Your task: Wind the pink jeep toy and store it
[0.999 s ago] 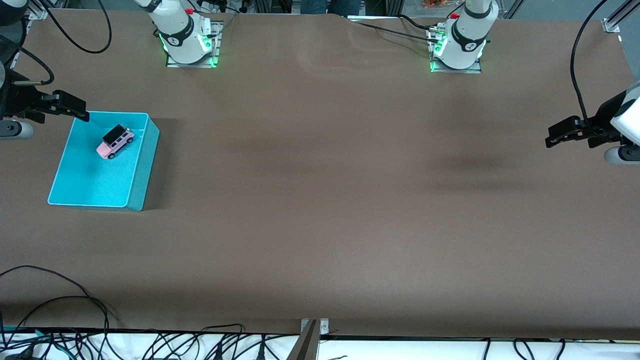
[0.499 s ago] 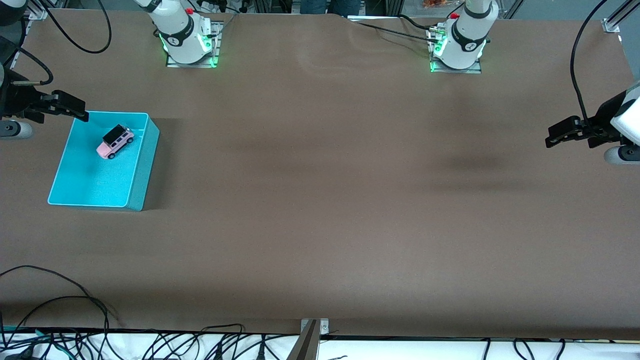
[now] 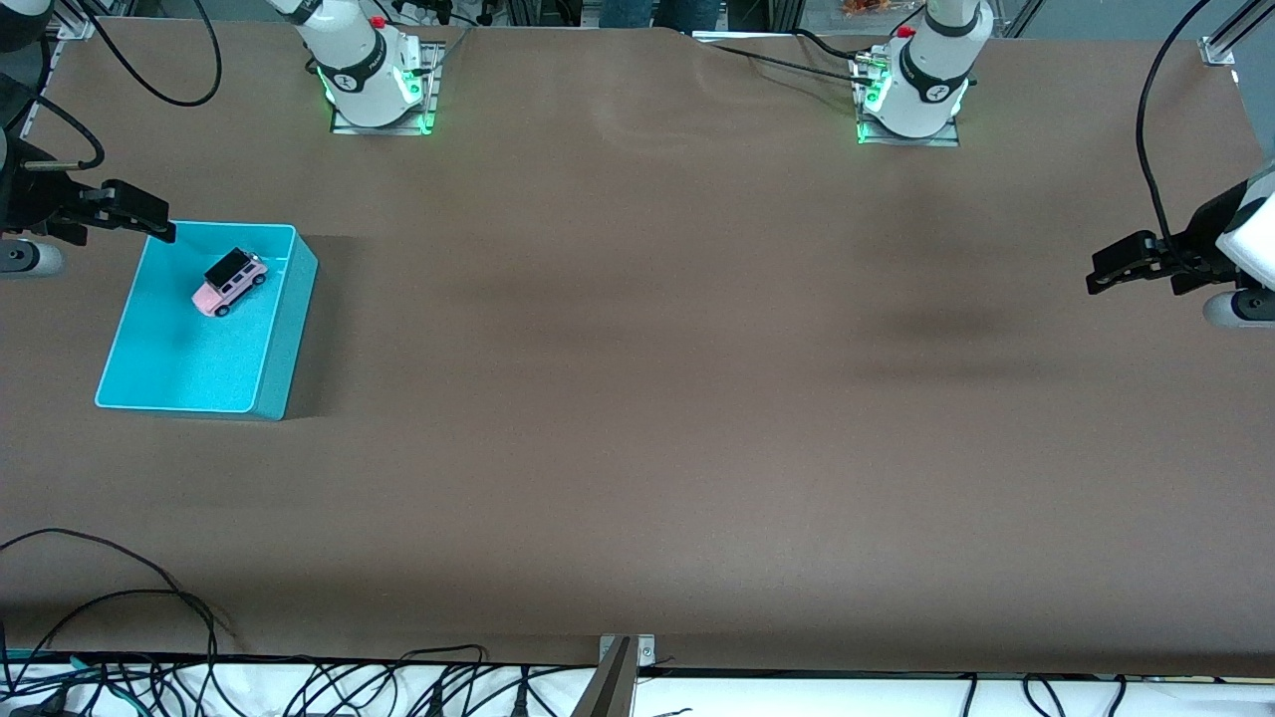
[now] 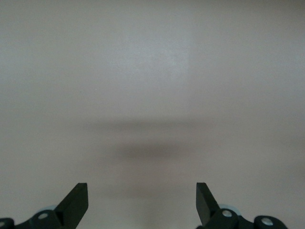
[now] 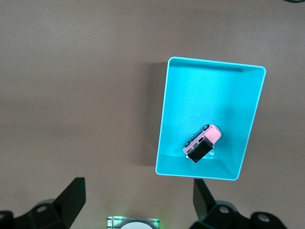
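Right pincer (image 3: 149, 221) released, empty, above the turquoise bin (image 3: 284, 329) corner, pink jeep toy (image 3: 230, 282) inside, apart.

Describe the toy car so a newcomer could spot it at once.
Find the turquoise bin at the right arm's end of the table. Inside it, in the part farther from the front camera, sits the jeep. It is tiny, boxy and pink with a black roof, the only thing in the bin.
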You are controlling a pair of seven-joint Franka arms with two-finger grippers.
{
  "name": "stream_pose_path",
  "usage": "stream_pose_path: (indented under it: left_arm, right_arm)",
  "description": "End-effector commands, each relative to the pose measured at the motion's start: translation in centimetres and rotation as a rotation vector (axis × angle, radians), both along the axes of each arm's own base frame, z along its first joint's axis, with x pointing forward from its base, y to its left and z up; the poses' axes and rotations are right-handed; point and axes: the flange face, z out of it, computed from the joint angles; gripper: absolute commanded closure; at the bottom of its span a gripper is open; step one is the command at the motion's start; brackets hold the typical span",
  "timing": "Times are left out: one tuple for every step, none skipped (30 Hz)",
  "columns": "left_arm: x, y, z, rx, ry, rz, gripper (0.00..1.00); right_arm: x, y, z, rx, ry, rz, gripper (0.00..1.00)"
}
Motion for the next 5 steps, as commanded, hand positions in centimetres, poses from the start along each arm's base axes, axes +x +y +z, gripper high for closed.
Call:
stream_pose_path:
  left_arm:
    - [-0.16,0.02,0.21,-0.013,-0.01,-0.014,0.0]
    - [-0.16,0.02,0.21,-0.013,-0.01,-0.014,0.0]
    - [-0.17,0.02,0.19,-0.014,-0.008,-0.014,0.0]
    - [-0.17,0.02,0.19,-0.014,-0.008,-0.014,0.0]
    - [-0.17,-0.07,0.2,-0.014,-0.008,-0.016,0.0]
  right_arm:
    - [-0.1,-0.21,0.55,0.015,-0.004,0.006,0.0]
    - [-0.1,-0.21,0.62,0.015,-0.006,0.006,0.0]
    - [-0.08,-0.2,0.64,0.017,-0.007,0.008,0.0]
    - [-0.08,-0.2,0.64,0.017,-0.007,0.006,0.0]
    - [-0.06,-0.21,0.65,0.015,-0.009,0.006,0.0]
